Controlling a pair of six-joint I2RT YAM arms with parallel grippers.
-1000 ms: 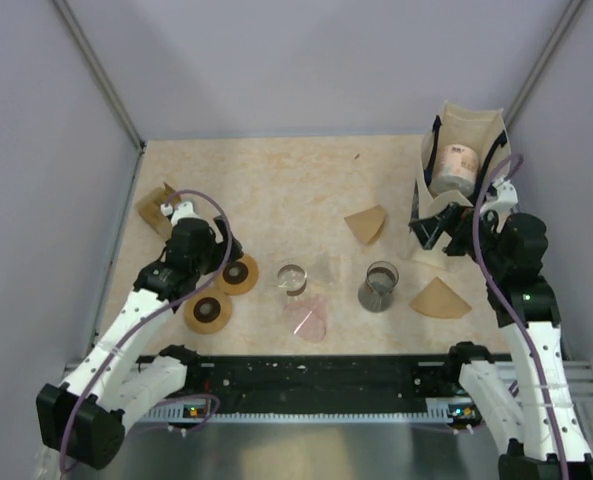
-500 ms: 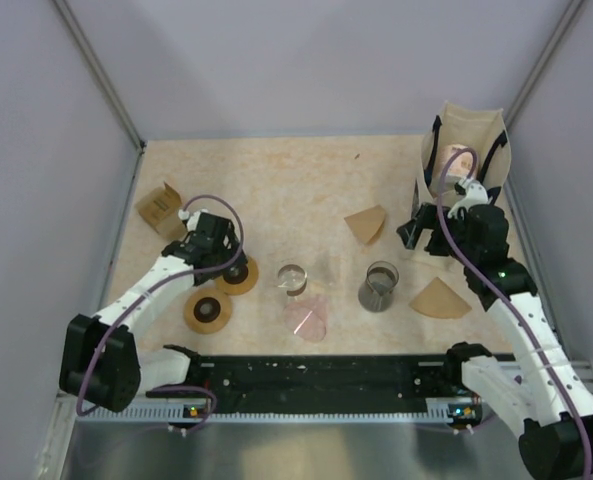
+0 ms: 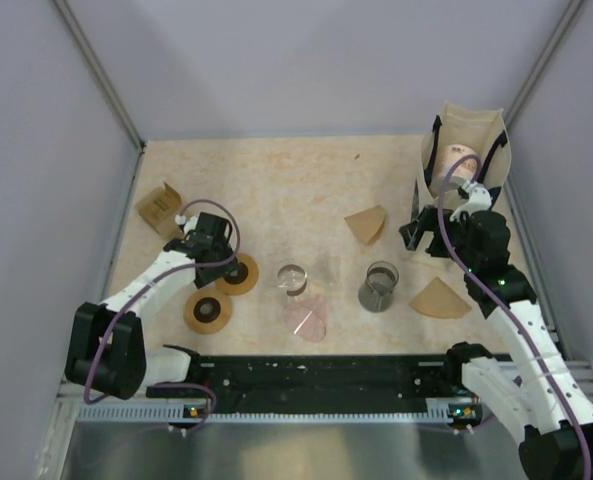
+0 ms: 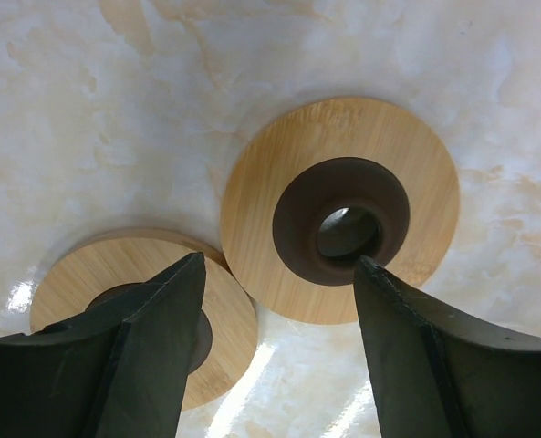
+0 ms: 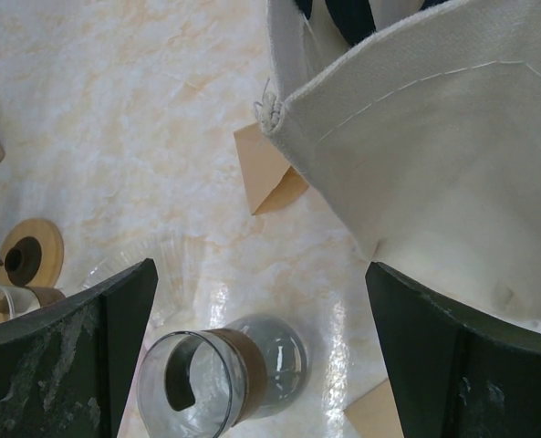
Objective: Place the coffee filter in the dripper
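Observation:
Two tan paper coffee filters lie flat, one (image 3: 366, 224) mid-table and one (image 3: 439, 298) at the right, by the glass carafe (image 3: 379, 286). A pink translucent dripper (image 3: 306, 318) lies near the front, and a faint clear ribbed one (image 5: 156, 260) lies beside the carafe (image 5: 224, 383). My left gripper (image 3: 228, 266) hovers low over two wooden discs with dark centres (image 4: 341, 208) (image 4: 115, 292). It (image 4: 279, 265) is open, with a wooden disc just below and between its fingers. My right gripper (image 3: 423, 232) is wide open beside the canvas bag, holding nothing (image 5: 261, 269).
The cream canvas bag (image 3: 464, 160) with a can inside stands at the back right, and its wall (image 5: 434, 155) is close to my right fingers. A small cardboard box (image 3: 160, 208) sits at the left. A short glass (image 3: 292, 278) stands beside the wooden discs.
The left arm has dropped and stretched out over the wooden discs, and its jaws have narrowed a little. The right arm has leaned forward and slightly left by the bag.

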